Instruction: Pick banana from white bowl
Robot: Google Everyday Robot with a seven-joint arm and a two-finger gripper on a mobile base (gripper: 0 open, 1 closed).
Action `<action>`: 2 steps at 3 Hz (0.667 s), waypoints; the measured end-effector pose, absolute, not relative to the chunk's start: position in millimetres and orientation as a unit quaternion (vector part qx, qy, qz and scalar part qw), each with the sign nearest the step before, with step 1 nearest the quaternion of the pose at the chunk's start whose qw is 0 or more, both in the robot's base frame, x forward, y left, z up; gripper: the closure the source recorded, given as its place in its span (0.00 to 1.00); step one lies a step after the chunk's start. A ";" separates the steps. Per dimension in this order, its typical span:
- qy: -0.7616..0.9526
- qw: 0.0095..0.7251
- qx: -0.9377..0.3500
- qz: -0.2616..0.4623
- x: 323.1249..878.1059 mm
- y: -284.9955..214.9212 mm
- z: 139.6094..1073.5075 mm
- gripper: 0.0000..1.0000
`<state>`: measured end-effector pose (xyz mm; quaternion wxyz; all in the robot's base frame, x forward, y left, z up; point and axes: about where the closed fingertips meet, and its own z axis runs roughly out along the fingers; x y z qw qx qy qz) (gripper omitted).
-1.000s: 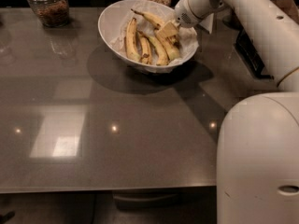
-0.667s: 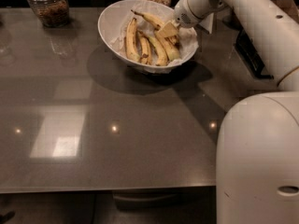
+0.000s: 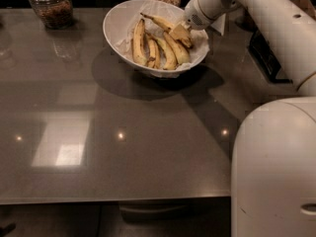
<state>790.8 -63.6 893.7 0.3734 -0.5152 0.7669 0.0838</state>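
The glossy grey table [image 3: 98,132] fills most of the frame and mirrors ceiling lights; beyond its far edge the room is dark. My white base [image 3: 276,172] bulks at lower right, and my arm [image 3: 266,19] slants in from the upper right. The white bowl [image 3: 116,26] sits upper centre, with a glass jar [image 3: 49,4] at upper left. The banana [image 3: 160,21] lies along the bowl's far side, stem pointing left. My gripper [image 3: 180,32] rests on its right end, among the other bananas [image 3: 139,43]. I cannot tell how far it is open.

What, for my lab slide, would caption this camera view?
Gripper inside the white bowl, right above the bananas, on a grey table.
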 end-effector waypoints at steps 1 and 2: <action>0.761 0.373 -0.527 0.071 775.9 -60.9 911.1 1.00; 0.752 0.366 -0.546 0.060 752.7 -56.4 931.2 1.00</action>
